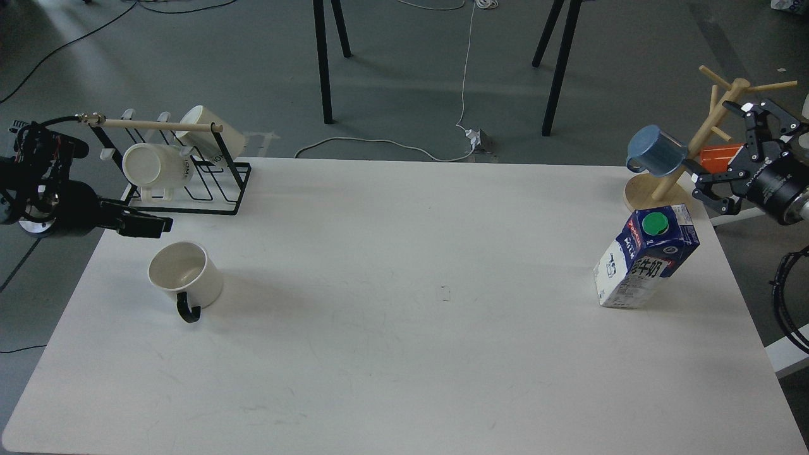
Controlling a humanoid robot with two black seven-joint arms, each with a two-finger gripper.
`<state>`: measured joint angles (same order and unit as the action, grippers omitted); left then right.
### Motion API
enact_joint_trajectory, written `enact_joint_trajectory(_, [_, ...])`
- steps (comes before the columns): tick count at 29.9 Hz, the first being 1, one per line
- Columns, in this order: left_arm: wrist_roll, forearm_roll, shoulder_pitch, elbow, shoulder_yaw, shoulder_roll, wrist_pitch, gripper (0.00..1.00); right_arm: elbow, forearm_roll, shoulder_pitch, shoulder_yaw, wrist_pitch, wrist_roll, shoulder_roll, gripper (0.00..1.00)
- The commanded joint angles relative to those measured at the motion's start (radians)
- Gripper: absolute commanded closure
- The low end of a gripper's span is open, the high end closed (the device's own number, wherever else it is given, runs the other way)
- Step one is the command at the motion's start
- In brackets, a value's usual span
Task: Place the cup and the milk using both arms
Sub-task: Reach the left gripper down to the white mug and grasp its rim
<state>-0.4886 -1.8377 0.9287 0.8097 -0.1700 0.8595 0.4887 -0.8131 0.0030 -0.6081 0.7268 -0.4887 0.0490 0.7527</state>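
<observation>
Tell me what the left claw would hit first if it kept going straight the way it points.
Probably the squat white black-handled mug, or the table right by it: the left claw points mostly down and a bit right, in front of the black wire rack. Depth is unclear.

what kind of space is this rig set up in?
Likely a lab or workshop, not a kitchen: bare grey floor with loose cables, a plain white table staged with props, a mug rack and mug tree, and stand legs behind.

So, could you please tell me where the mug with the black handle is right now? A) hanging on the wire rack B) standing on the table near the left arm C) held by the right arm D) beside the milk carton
B: the cup stands upright on the table, free of both arms.
</observation>
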Motion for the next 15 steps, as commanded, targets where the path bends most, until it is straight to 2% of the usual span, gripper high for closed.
enact_joint_trajectory(1, [0.0,0.002,-0.025,-0.011,0.0,-0.016,0.0,0.0,0.0,0.0,0.001,0.0,0.0,0.0,0.0,0.01])
enact_joint_trajectory(7, [0.0,0.002,-0.059,-0.023,0.0,-0.019,0.0,0.0,0.0,0.0,0.001,-0.003,0.0,0.0,0.002,0.01])
enact_joint_trajectory(15, [0.0,0.002,-0.071,-0.155,0.001,-0.094,0.0,0.0,0.0,0.0,0.001,-0.003,0.0,0.0,0.004,0.01])
